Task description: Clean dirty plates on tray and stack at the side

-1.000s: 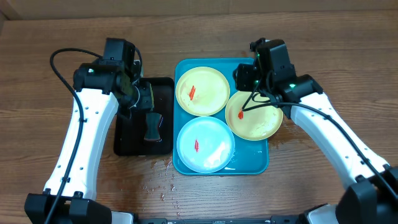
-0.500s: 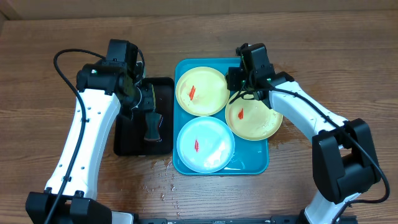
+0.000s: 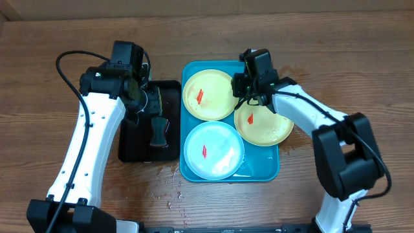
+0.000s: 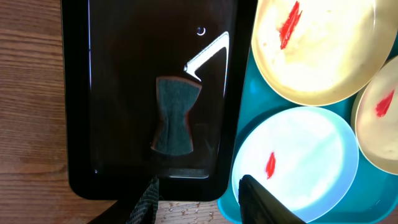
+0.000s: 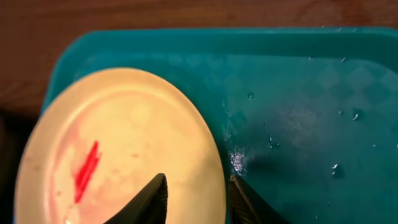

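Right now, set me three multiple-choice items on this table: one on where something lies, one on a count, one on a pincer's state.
1. The sponge lies:
A on the black tray
B on bare wood
C in a pincer's grip

2. Red-smeared plates on the teal tray:
A one
B two
C three

3. The right pincer is:
A shut on the sponge
B open astride the rear plate at its rim
C lifting a plate clear

Answers:
1 A: the left wrist view shows it flat in the black tray.
2 C: each plate bears a red streak.
3 B: its jaws stand apart, one either side of the rim.
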Action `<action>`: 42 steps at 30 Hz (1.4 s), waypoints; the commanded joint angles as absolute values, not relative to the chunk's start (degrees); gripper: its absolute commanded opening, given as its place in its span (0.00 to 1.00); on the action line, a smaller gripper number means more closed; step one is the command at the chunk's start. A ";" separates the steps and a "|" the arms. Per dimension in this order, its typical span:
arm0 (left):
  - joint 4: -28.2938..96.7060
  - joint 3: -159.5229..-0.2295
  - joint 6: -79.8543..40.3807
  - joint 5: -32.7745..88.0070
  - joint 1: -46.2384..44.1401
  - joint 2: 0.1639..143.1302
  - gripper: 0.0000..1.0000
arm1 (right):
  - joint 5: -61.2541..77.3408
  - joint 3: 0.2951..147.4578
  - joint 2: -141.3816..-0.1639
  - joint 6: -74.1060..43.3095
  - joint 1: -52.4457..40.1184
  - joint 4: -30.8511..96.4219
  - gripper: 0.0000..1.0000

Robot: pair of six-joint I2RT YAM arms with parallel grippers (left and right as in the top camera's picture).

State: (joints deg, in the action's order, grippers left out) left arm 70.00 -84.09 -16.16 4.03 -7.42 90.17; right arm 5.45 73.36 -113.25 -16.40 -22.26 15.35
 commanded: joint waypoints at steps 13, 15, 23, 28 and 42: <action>69.82 -83.33 -16.75 1.30 -7.70 90.67 0.45 | 4.91 73.01 -116.14 -19.14 -22.41 15.92 0.29; 69.84 -83.33 -16.75 1.30 -7.70 90.65 0.45 | 4.51 73.01 -116.51 -19.79 -22.33 15.92 0.25; 69.91 -83.33 -16.73 1.30 -7.70 90.65 0.47 | 4.45 73.03 -117.14 -22.11 -22.28 15.35 0.04; 69.71 -83.33 -14.37 1.23 -7.70 90.67 0.49 | -0.58 73.58 -117.14 -14.70 -21.28 9.17 0.04; 69.19 -83.33 -13.74 1.04 -7.70 90.65 0.49 | -0.36 73.58 -117.14 -8.56 -20.25 5.06 0.63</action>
